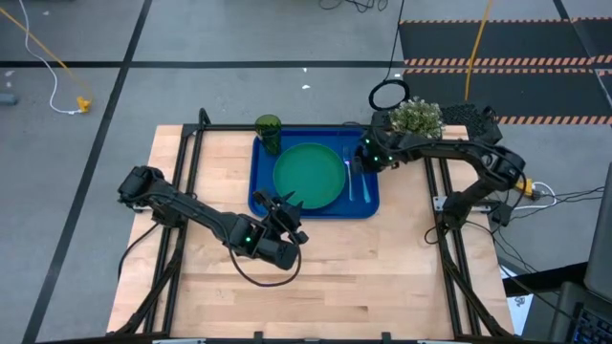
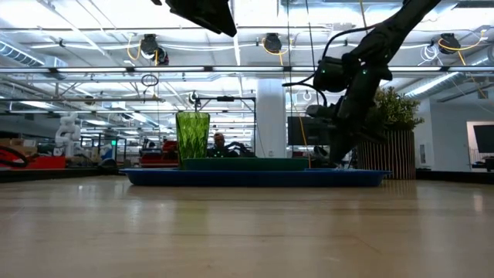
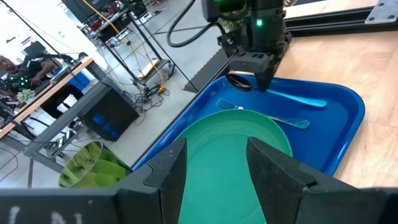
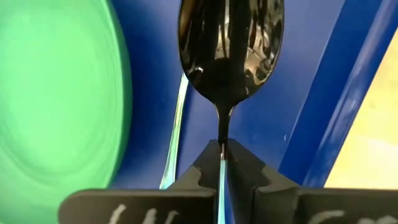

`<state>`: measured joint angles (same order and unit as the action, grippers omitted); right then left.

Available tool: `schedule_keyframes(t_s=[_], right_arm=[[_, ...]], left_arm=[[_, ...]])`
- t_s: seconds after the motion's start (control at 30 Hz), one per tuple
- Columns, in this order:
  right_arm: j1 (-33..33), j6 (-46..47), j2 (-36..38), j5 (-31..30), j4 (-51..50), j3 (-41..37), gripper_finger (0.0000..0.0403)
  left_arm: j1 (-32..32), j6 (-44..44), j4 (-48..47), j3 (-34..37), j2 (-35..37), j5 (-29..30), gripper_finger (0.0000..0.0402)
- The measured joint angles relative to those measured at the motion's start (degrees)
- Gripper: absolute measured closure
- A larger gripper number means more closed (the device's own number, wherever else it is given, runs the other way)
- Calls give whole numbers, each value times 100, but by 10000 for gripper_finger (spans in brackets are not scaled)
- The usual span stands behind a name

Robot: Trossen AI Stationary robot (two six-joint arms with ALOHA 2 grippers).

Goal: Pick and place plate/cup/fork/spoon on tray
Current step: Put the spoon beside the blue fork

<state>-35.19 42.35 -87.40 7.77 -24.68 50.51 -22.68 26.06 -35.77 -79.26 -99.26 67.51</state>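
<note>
The blue tray point(image 1: 368, 205) lies at the table's far middle. The green plate point(image 1: 309, 175) rests flat on it, and the green cup point(image 1: 269, 129) stands upright in its far left corner. The fork point(image 1: 349, 180) lies on the tray floor to the right of the plate. My right gripper point(image 1: 364, 158) is low over the tray's right side, shut on the spoon point(image 4: 231, 43). My left gripper point(image 3: 214, 168) is open and empty above the plate's near edge. My right gripper pinches the spoon's thin neck point(image 4: 222, 144), just behind the dark bowl, between its two fingertips. The fingers point down and lie across the spoon. The spoon sits about level, with its bowl toward the far edge and its blue handle point(image 3: 298, 99) toward the near edge. Whether it rests on the tray floor, I cannot tell.
A potted leafy plant point(image 1: 416, 117) stands at the table's far right corner, close behind my right arm. Bare wood point(image 1: 325, 277) stretches from the tray to the table's near edge.
</note>
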Motion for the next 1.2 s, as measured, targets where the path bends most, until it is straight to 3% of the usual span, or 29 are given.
schedule_keyframes(t_s=[0.4, 1.2], right_arm=[[-113, 44, -49, -472, -215, 224, 401], [104, 405, -49, -667, 47, 213, 401]], left_arm=[[4, 2, 0, 2, 0, -7, 231], [4, -2, 0, 2, 0, -13, 231]])
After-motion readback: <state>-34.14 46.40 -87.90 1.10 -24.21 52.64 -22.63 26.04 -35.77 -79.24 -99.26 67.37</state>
